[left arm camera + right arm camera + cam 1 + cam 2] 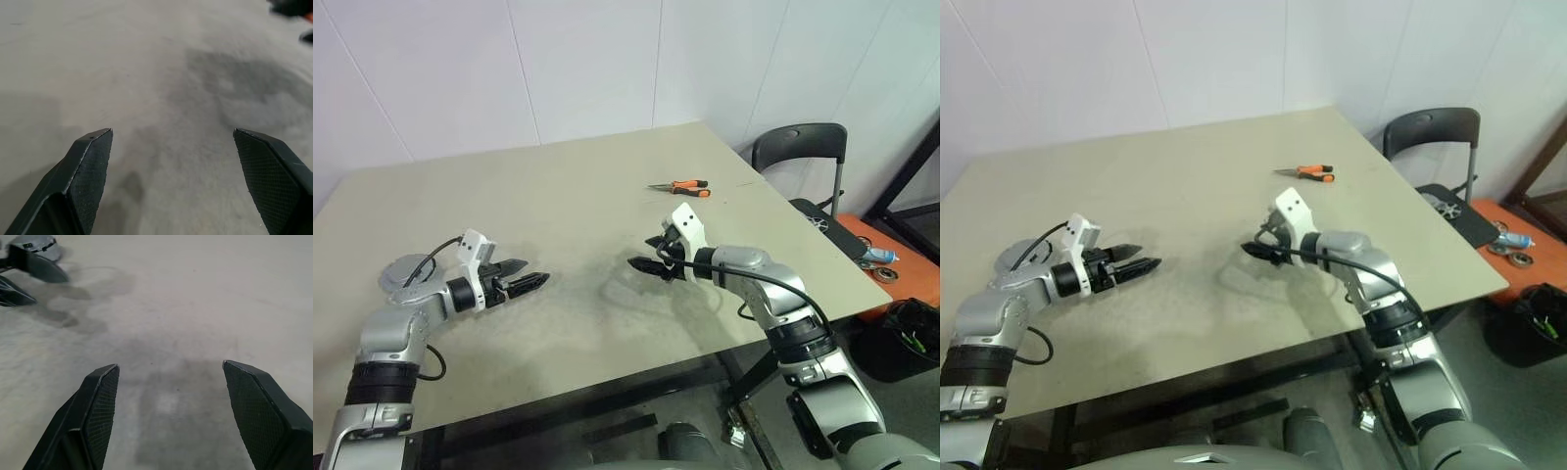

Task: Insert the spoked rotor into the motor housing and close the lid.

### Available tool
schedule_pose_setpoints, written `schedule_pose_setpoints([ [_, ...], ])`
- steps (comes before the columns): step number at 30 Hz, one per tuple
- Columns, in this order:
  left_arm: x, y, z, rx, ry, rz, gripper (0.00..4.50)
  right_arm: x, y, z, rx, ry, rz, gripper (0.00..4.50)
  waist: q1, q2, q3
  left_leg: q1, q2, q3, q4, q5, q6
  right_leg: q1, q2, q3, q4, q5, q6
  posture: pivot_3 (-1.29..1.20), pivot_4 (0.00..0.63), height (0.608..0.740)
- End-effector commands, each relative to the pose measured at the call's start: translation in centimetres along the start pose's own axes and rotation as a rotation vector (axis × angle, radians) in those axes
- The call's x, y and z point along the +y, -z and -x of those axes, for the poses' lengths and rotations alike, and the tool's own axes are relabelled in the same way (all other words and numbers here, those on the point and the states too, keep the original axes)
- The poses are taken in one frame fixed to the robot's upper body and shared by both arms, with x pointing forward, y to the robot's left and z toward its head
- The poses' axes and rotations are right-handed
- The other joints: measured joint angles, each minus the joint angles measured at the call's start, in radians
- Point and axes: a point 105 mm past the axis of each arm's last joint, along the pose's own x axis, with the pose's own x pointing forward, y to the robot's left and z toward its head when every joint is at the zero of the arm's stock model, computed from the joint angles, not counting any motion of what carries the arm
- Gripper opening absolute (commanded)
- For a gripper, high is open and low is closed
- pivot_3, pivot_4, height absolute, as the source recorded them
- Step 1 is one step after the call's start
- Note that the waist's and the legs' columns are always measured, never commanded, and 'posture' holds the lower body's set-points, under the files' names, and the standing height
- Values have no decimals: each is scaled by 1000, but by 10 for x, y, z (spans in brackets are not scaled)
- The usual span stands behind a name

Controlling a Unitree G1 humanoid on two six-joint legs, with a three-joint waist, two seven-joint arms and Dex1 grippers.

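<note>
My left gripper [530, 274] hangs open and empty just above the left part of the beige table [578, 196], pointing right. My right gripper [641, 255] is open and empty too, low over the table's middle and pointing left toward the other. Bare tabletop lies between the left fingers [90, 166] and between the right fingers [100, 406]. A small silvery spoked disc [1446, 207] lies on the black chair seat to the right of the table; I cannot tell whether it is the spoked rotor or the lid. The motor housing lies on the left of the table, partly behind my left arm.
Orange-handled pliers [683, 188] lie on the far right of the table. A black chair [800, 147] stands past the right edge. Beside it an orange surface [1489, 217] holds small round parts [1518, 258] and a blue bottle [1518, 240]. White walls lie behind.
</note>
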Motion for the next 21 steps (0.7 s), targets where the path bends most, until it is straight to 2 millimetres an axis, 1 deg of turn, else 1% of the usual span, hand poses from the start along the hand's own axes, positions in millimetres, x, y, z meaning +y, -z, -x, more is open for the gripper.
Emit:
schedule_pose_setpoints([
  [1, 2, -19, 7, -61, -34, -16, 4181, -10, -25, 6, -101, 76, 11, 3533, 4, 0, 0, 0, 0, 0, 0, 0, 0, 0, 0, 0, 0, 0, 0, 0, 0, 740],
  [3, 6, -26, 7, -76, -52, 0, 4181, -16, -30, 5, -126, 106, -12, 3533, 5, 0, 0, 1, 0, 0, 1, 0, 0, 1, 0, 0, 0, 0, 0, 0, 0, 740],
  [5, 7, -36, 7, -105, -50, 13, 4181, -19, -34, 5, -149, 128, -29, 3533, 5, 0, 0, 3, 0, 0, 1, 0, 0, 4, 0, 0, 0, 0, 0, 0, 0, 740],
  [8, 6, -45, 7, -113, -44, -7, 4181, -17, -37, 4, -164, 121, -35, 3533, 3, 0, 0, 4, 0, 0, 1, 0, 0, 5, 1, -1, 0, 0, 0, 0, 0, 740],
  [12, 23, -58, 10, -143, -128, -14, 4181, -18, -35, 2, -148, 125, -5, 3533, -3, 0, 0, 4, 0, 0, 0, 0, 0, 5, 1, -1, -3, 0, 0, 0, 0, 740],
  [14, 23, -63, 12, -167, -127, 7, 4181, -19, -37, 0, -155, 126, -9, 3533, -6, 0, 0, 4, 0, 0, -1, 0, 0, 5, 1, -1, -3, 0, 0, 0, 0, 740],
  [21, 16, -57, 16, -145, -107, -6, 4181, -17, -40, -3, -159, 102, -30, 3533, -4, 0, 0, 3, 0, 0, -2, -1, 1, 5, 0, -1, -6, 0, 0, 0, 0, 740],
])
